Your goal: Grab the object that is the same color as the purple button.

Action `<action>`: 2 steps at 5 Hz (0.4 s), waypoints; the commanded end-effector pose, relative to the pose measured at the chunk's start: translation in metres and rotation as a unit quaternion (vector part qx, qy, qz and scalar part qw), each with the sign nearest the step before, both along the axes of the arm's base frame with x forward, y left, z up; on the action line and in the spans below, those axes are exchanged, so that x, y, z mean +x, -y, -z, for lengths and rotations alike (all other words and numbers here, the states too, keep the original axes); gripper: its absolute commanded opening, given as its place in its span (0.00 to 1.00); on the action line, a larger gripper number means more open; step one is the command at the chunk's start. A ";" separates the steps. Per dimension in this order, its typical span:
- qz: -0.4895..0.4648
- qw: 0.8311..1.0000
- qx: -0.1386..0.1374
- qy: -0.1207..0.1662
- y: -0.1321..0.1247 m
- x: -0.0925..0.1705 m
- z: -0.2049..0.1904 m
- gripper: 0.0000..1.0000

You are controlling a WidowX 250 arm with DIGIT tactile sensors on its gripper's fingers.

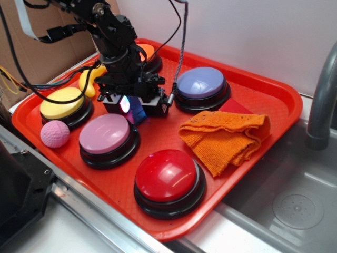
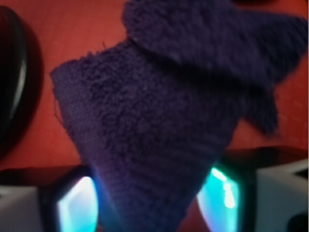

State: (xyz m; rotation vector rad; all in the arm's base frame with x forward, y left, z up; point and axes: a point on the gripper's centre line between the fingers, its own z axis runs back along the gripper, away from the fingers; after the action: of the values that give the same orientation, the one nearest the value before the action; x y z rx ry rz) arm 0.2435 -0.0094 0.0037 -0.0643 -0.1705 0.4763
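Observation:
The object, a small dark purple-blue terry rag, fills most of the wrist view and narrows into a cone between my two glowing fingers. My gripper is shut on the rag. In the exterior view the gripper stands low over the red tray, with a dark blue bit of rag showing between the jaws. The purple button sits just right of the gripper, apart from it.
A pink button, a red button and a yellow button surround the gripper. An orange knit cloth lies at right, a pink ball at left. A steel sink borders the tray.

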 end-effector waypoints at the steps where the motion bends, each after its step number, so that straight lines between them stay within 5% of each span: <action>1: 0.013 1.000 0.014 0.005 -0.010 0.006 -0.017 0.00; 2: 0.031 0.999 0.007 0.000 -0.017 0.008 -0.038 0.00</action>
State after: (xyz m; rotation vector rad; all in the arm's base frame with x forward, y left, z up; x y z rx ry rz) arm 0.2383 0.0012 0.0255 -0.0350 -0.1004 0.4092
